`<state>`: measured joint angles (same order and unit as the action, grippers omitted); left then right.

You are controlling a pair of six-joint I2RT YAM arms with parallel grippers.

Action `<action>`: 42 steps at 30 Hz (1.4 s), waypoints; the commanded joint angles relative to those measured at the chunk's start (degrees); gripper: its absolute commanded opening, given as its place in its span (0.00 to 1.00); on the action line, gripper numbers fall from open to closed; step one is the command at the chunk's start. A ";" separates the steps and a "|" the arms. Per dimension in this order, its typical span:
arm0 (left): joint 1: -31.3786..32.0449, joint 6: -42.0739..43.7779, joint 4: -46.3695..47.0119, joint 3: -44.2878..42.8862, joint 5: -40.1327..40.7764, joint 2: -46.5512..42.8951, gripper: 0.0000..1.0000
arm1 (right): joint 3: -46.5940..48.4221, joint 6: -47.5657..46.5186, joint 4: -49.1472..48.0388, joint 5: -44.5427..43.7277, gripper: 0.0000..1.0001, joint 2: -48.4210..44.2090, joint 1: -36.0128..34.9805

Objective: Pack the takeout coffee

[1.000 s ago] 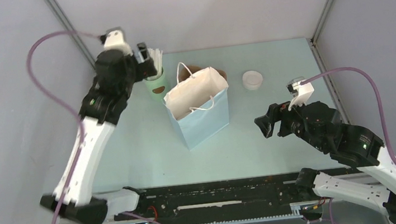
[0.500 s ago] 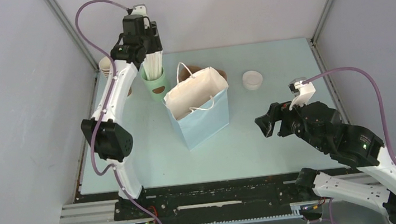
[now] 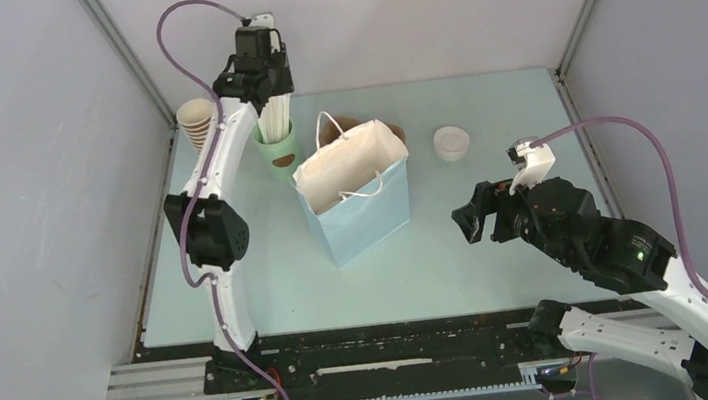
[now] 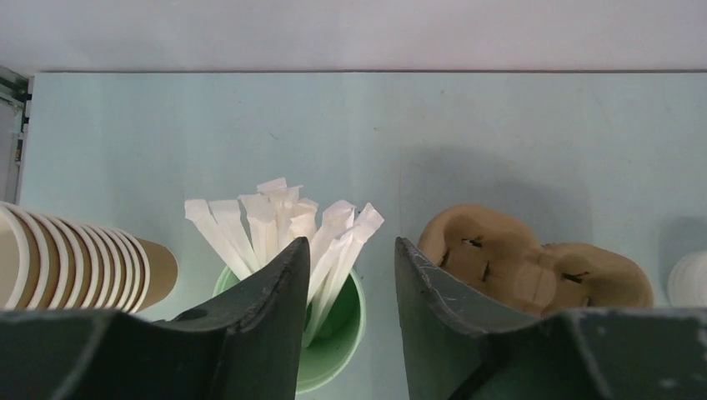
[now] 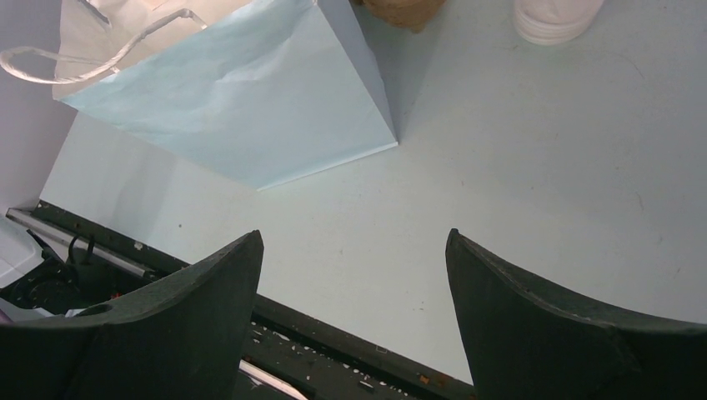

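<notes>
Overhead and wrist views, packing of the coffee. The coffee stands upright on the worktop, lid uppermost, at the far right, apart from the bag and just right of the carrier that shows behind the bag. Its long axis is vertical, so the lid faces the overhead camera.

The right tool hangs wide open and empty over bare worktop, with the coffee almost straight beyond it. In the right wrist view the coffee sits at the top edge, ahead and to the right of the tool.

The left tool hovers at the far left above the straws in their green cup, beside the stack of cups. Its jaws stand slightly parted, and nothing is seen gripped between them. From here the coffee lies far to the right, past the carrier.

Judgement: the right arm is the nearer one, and a forward reach, slightly rightward, would bring its jaws around the cup wall.
</notes>
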<state>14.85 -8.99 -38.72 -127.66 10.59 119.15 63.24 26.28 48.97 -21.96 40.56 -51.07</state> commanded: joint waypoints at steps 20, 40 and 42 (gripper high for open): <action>0.00 3.96 0.42 -6.95 2.72 5.26 0.31 | 0.21 -0.88 -1.07 0.86 0.89 1.32 1.05; 0.27 4.44 -0.44 -8.06 2.21 -7.45 0.00 | 0.20 -1.09 -2.78 3.19 0.89 1.25 1.36; 0.35 4.22 -0.42 -6.61 2.30 -12.10 0.00 | 0.19 -0.84 -2.90 3.47 0.89 0.94 1.33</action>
<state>14.87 -4.51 -40.86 -132.49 12.86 120.07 63.24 25.82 48.05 -19.27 42.22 -50.11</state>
